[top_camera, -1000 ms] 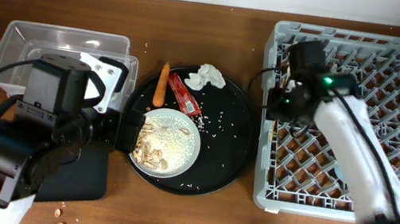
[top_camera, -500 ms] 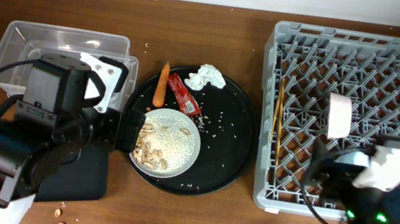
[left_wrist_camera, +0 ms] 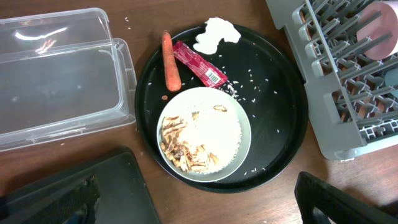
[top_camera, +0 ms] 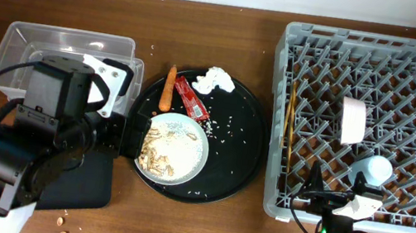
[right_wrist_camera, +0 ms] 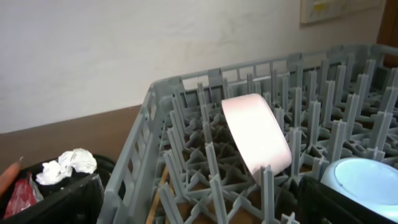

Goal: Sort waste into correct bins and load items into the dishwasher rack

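The grey dishwasher rack at the right holds a white bowl on its edge, a light-blue cup and wooden chopsticks. The bowl and cup also show in the right wrist view. On the round black tray lie the carrot, red wrapper, tissue and the pale grey bowl of food scraps. My left gripper is open and empty, near that bowl. My right gripper is open and empty at the rack's front edge.
The clear tub stands at the far left. The shallow black tray lies in front of it, mostly under my left arm. Rice grains are scattered on the round black tray and the wooden table.
My right arm has drawn back from the rack's far left corner to its front edge. The chopsticks, white bowl and blue cup have come into view in the rack. The left arm is still.
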You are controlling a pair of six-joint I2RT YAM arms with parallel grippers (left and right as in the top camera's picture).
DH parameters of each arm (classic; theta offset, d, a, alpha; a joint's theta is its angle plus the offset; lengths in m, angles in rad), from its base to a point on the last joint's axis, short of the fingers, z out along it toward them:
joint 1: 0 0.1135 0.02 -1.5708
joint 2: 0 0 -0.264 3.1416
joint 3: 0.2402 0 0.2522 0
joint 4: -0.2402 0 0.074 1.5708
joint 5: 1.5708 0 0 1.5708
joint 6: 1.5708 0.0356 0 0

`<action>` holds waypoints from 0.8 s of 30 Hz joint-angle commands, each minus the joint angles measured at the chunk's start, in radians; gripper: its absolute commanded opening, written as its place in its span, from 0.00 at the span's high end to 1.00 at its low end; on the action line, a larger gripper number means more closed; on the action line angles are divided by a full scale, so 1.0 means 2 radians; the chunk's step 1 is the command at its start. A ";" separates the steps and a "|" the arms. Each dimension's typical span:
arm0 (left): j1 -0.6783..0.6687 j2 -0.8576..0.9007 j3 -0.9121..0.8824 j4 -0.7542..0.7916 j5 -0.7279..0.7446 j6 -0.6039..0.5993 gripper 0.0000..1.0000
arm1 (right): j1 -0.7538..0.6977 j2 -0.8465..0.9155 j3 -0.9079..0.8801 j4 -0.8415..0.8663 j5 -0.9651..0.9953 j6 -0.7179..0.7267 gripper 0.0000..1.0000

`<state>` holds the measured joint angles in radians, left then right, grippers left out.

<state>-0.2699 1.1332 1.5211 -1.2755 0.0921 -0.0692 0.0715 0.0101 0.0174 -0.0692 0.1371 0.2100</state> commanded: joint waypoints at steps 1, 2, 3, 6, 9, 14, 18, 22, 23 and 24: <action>0.000 -0.002 0.003 0.001 -0.004 -0.003 0.01 | -0.004 -0.003 -0.006 0.001 -0.003 0.004 0.02; 0.000 -0.002 0.003 0.001 -0.004 -0.003 0.01 | -0.004 -0.003 -0.006 0.001 -0.003 0.004 0.02; 0.000 -0.002 0.003 0.000 -0.004 -0.003 0.01 | -0.004 -0.003 -0.006 0.001 -0.003 0.004 0.02; 0.000 -0.002 0.003 0.001 -0.004 -0.003 0.01 | -0.004 -0.003 -0.006 0.001 -0.003 0.004 0.01; 0.000 -0.002 0.003 0.001 -0.004 -0.003 0.01 | -0.004 -0.003 -0.006 0.001 -0.003 0.004 0.02; -0.001 0.019 0.000 0.099 0.087 -0.006 0.01 | -0.004 -0.003 -0.006 0.001 -0.003 0.004 0.02; -0.047 0.229 0.000 0.161 0.071 0.010 0.21 | -0.004 -0.003 -0.006 0.001 -0.003 0.004 0.02; -0.077 0.417 0.000 0.285 -0.046 0.008 0.23 | -0.004 -0.003 -0.006 0.001 -0.003 0.003 0.02; -0.077 0.448 0.000 0.311 -0.050 0.008 0.24 | -0.004 -0.003 -0.006 0.001 -0.003 0.004 0.02; -0.077 0.468 0.000 0.335 -0.050 0.008 0.24 | -0.004 -0.003 -0.006 0.001 -0.003 0.003 0.02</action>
<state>-0.4240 1.9610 1.5150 -0.6701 0.0692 -0.0681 0.0711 0.0109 0.0143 -0.0658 0.1333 0.2104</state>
